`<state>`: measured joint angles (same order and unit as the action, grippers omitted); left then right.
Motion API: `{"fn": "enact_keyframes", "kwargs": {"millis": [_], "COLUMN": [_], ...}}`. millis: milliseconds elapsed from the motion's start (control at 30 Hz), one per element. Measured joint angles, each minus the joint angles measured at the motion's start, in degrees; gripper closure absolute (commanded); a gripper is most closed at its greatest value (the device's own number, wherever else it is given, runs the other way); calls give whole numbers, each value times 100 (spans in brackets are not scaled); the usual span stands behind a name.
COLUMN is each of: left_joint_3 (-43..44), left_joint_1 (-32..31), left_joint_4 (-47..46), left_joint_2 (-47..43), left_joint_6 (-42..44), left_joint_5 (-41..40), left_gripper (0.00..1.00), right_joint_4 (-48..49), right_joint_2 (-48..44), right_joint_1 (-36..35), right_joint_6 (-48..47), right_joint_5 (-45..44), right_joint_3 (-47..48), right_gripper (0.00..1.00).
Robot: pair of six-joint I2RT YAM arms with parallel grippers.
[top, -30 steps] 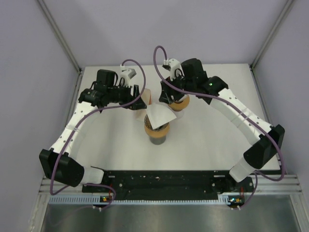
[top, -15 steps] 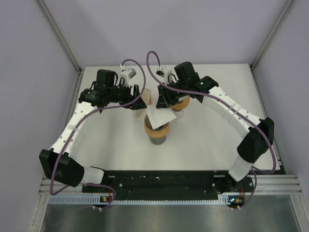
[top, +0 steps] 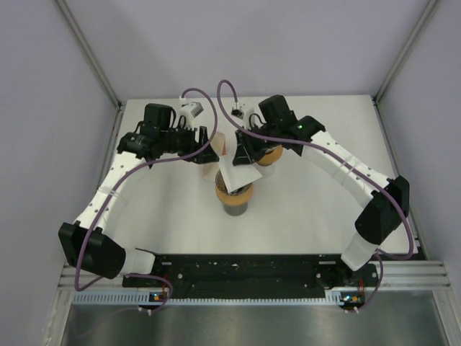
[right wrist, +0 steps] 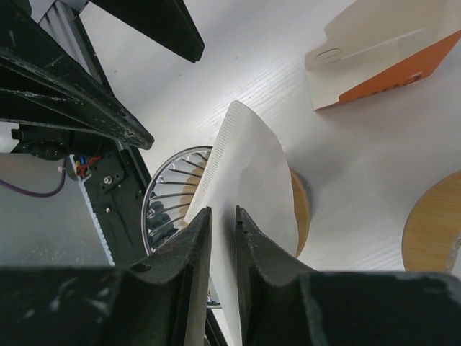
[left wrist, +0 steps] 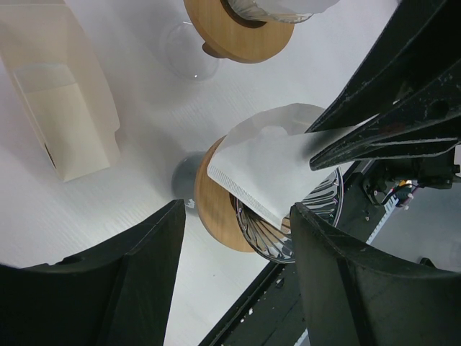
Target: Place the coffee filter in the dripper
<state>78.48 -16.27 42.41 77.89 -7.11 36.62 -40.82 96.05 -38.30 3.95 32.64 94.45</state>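
- White counter [top: 302, 209] inside pale lilac walls; both arms reaching to its middle.
- Dripper [top: 234, 193]: wire-ribbed cone in a wooden collar, upright on a dark base.
- Coffee filter [left wrist: 266, 166]: white paper, folded flat, tilted over the dripper's rim, lower edge dipping into the ribs; not yet opened out or seated.
- Right end effector [right wrist: 223, 215]: above the dripper, fingers closing on the filter's upper edge.
- Left end effector [left wrist: 236, 216]: beside and above the dripper, jaws spread wide, gripping nothing.
- Carton [left wrist: 57, 108] and second wood-collared vessel [left wrist: 245, 29]: beyond the dripper, untouched.
- Step in hand, as judged: closing the right jaws on the filter to grasp it.
- Next move: push down toward the cone's centre, release only once the paper sits against the ribs; left jaws likely needed to spread it.
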Motion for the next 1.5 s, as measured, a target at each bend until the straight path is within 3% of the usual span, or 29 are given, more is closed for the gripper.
{"fn": "enact_keyframes", "kwargs": {"millis": [267, 700, 1100, 1300, 1400, 1500], "left_joint_3": [48, 328, 208, 17, -15, -74], "left_joint_1": [9, 24, -162, -334, -352, -350], "left_joint_4": [15, 271, 529, 590, 577, 557], "left_joint_2": [0, 92, 293, 354, 428, 448], "left_joint_6": [7, 284, 929, 1174, 1215, 1231], "left_joint_5": [-4, 81, 369, 398, 219, 70], "left_gripper": [33, 32, 35, 44, 58, 68], "right_joint_4": [-37, -214, -339, -339, -341, -334], "right_joint_2": [-352, -444, -378, -356, -356, -356], "right_joint_1": [-809, -1493, -1563, -1567, -1569, -1569], "right_joint_6": [-446, -1534, -1993, -2109, -2151, -2175], "right_joint_5": [-942, -1856, -1906, -1759, -1683, -1606], "right_joint_3": [-35, -293, -297, -345, -374, -374], "right_gripper": [100, 100, 100, 100, 99, 88]}}
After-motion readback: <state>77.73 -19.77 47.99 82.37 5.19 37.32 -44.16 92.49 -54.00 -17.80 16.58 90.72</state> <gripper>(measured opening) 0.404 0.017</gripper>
